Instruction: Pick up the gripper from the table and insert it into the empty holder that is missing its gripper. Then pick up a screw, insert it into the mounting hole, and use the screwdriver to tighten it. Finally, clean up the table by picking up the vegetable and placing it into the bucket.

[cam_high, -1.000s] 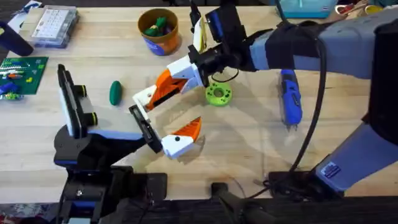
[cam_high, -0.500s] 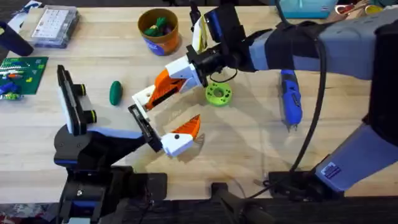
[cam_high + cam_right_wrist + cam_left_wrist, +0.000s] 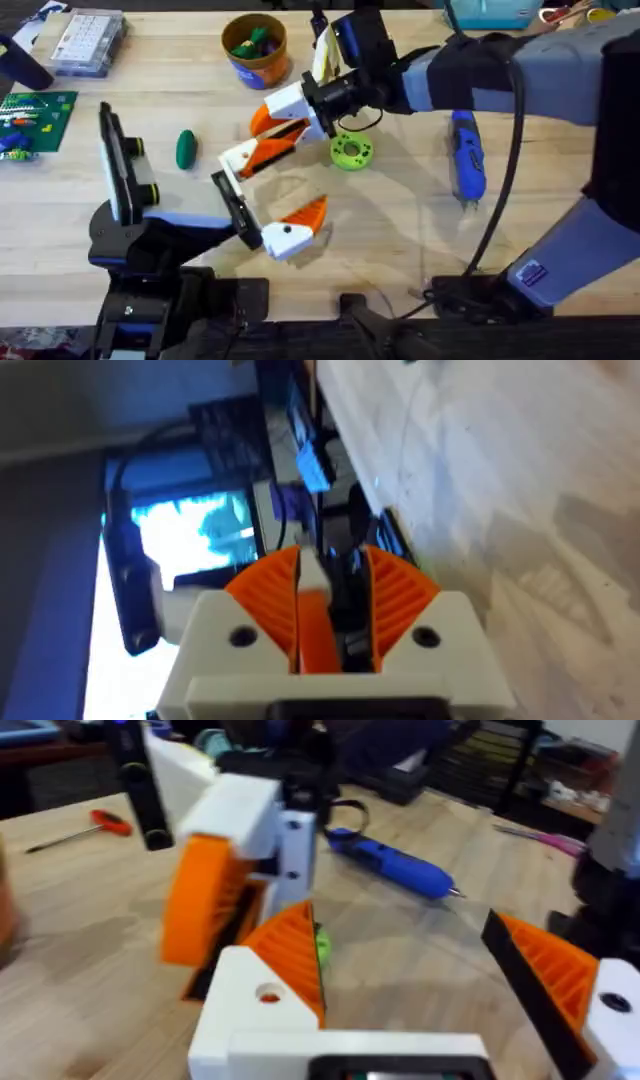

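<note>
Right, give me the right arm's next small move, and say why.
Probably press the orange finger, once the right hand is shut on it again, deeper along the white holder. The finger lies against the holder, but I can't tell if it is fully seated, and the screw hole is bare.

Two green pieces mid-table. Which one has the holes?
The lime-green round disc, the one nearer the blue screwdriver. The other piece, the vegetable, is a dark green, smooth oval with no holes.
</note>
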Robot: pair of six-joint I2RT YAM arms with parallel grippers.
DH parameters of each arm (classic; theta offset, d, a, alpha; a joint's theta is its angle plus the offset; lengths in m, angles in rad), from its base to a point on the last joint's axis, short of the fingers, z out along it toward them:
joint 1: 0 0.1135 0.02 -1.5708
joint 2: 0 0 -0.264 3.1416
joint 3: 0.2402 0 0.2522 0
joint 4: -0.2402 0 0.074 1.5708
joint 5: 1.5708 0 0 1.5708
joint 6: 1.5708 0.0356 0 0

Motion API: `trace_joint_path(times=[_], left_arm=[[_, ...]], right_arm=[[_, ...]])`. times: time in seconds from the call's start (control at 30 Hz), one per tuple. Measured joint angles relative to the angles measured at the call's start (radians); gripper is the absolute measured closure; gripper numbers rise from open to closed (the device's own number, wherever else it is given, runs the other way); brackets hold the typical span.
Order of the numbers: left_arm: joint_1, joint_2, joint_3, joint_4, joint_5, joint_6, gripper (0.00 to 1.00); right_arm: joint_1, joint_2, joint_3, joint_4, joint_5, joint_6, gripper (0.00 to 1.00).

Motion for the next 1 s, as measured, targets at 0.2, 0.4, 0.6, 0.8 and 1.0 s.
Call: trace_joint_path(times=[0.2,0.4,0.6,0.8,1.0], left_arm=[[-0.014,-0.001,0.0,-0.005,0.041,0.031,0.01],[-0.014,-0.001,0.0,-0.008,0.054,0.037,0.01],[-0.014,-0.001,0.0,-0.008,0.056,0.037,0.01],[-0.014,-0.001,0.0,-0.008,0.057,0.037,0.01],[-0.014,-0.001,0.0,-0.008,0.057,0.037,0.01]], right_arm=[[-0.028,0.017,0.0,-0.003,0.048,0.0,0.595],[-0.075,0.018,0.0,-0.019,0.042,-0.018,0.56],[-0.129,-0.001,0.0,-0.275,0.027,-0.155,0.523],[-0.149,-0.078,-0.003,-0.4,-0.03,-0.376,0.456],[-0.141,-0.09,-0.002,-0.396,-0.089,-0.49,0.422]])
